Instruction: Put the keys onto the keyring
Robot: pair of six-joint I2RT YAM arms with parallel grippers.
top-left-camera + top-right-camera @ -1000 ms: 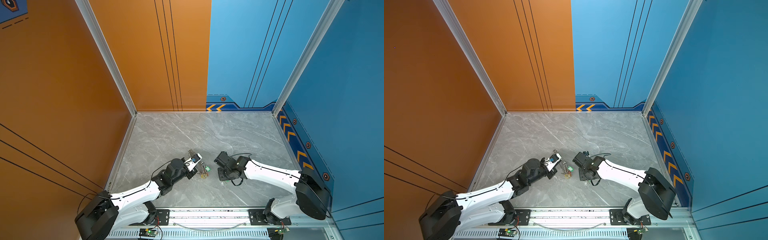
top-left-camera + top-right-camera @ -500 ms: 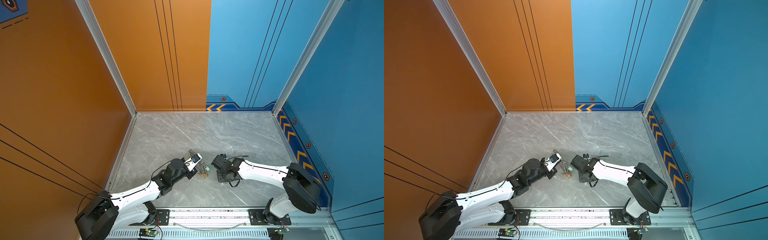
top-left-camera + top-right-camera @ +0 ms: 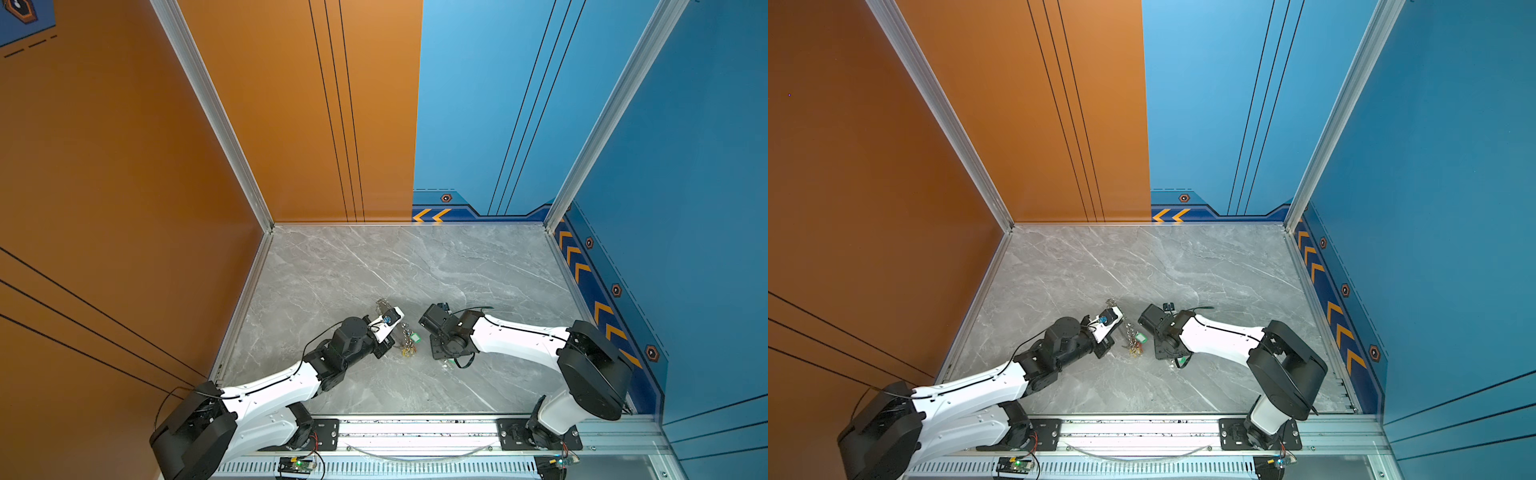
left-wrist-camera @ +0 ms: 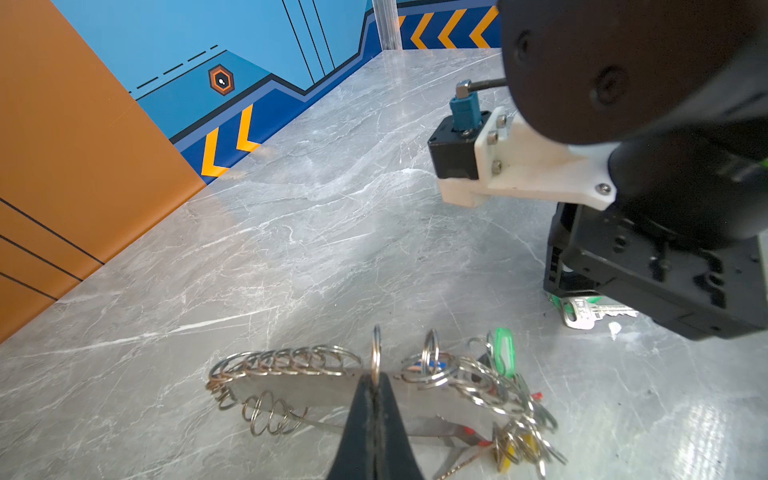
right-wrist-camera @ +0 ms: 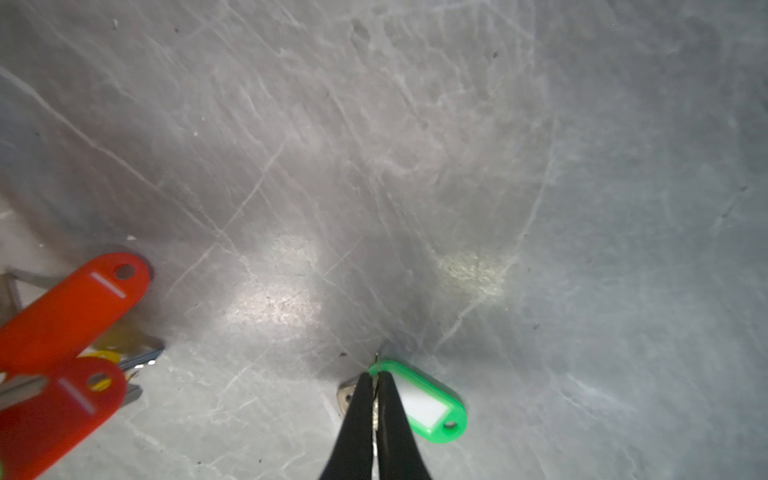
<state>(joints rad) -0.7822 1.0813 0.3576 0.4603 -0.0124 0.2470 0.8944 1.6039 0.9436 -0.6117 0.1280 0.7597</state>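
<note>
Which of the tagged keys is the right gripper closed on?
The loose green-tagged key: the right gripper pinches its metal end. The red-tagged keys and another green tag hang at the keyring.

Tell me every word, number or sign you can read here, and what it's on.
No words or numbers can be read.
Silver key: stamped marks on its head, too blurred to read.
Green tag: white label, blank.
Dark blue wall border: orange chevron arrows, no text.
Hexagon badge on the blue wall: a symbol only, no letters.
</note>
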